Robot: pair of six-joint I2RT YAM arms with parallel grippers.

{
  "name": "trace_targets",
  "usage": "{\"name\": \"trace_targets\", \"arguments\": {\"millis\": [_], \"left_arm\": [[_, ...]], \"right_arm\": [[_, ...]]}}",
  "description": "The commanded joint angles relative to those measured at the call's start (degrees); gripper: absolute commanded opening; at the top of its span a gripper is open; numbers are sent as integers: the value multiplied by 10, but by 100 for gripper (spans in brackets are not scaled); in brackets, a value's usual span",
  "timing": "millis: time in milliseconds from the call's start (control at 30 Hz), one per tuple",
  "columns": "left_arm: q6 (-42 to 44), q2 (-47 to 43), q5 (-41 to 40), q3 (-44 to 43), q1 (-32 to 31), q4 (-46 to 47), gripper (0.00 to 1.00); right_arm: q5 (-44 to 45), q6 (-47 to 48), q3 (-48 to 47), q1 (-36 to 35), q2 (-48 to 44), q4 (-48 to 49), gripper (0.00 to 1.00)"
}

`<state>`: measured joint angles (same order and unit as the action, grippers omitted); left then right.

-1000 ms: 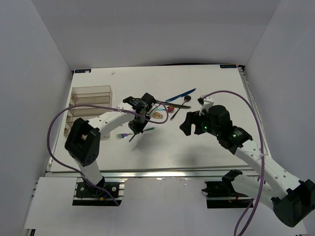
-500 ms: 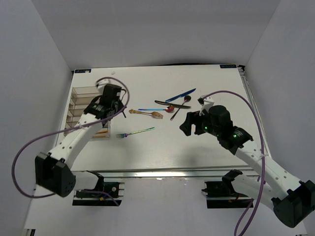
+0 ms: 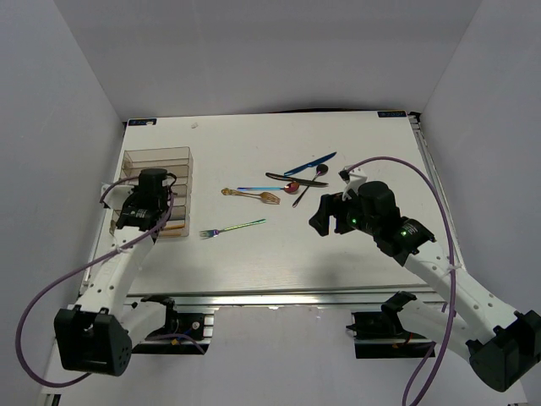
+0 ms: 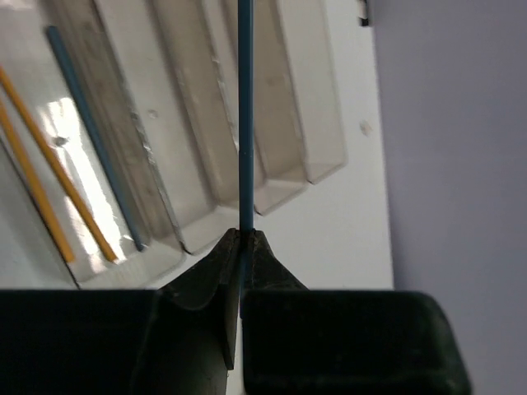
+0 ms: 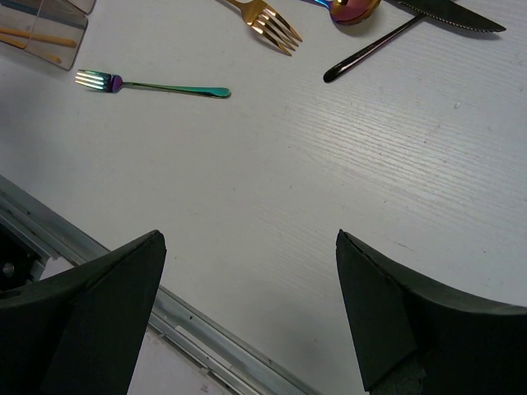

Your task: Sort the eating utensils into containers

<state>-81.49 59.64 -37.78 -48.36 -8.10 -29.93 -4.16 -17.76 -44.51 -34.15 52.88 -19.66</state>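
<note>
My left gripper (image 3: 144, 205) hangs over the clear brownish organiser (image 3: 156, 153) at the table's left. In the left wrist view it (image 4: 241, 235) is shut on a blue-grey stick (image 4: 245, 123) that points out over the organiser's compartments (image 4: 296, 99). Two orange sticks (image 4: 49, 154) and another blue-grey stick (image 4: 95, 136) lie in the compartments. My right gripper (image 3: 325, 216) is open and empty above bare table (image 5: 247, 239). A rainbow fork (image 3: 233, 227), gold fork (image 3: 254, 195), blue knife (image 3: 311, 163), dark knife (image 3: 296, 180) and spoons (image 3: 292, 188) lie mid-table.
The right wrist view shows the rainbow fork (image 5: 156, 85), gold fork (image 5: 268, 25), a dark spoon handle (image 5: 370, 51) and the metal rail along the table's front edge (image 5: 206, 337). White walls enclose the table on three sides.
My left arm has swung from the middle of the table to the organiser at the left, carrying the stick. The right arm has not moved.
</note>
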Motion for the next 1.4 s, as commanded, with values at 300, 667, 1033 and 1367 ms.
{"name": "trace_targets", "arguments": {"millis": [300,667,1033,1367], "left_arm": [[8,10,69,95,79,40,0],[-7,29,126,156,79,117,0],[-24,-78,98,185,79,93,55],[275,-32,138,3,79,13,98]], "right_arm": [[-15,2,-25,0,15,9,88],[-16,8,-22,0,20,8,89],[-70,42,-44,-6,125,51,89],[-7,235,-225,-175,403,40,85]]}}
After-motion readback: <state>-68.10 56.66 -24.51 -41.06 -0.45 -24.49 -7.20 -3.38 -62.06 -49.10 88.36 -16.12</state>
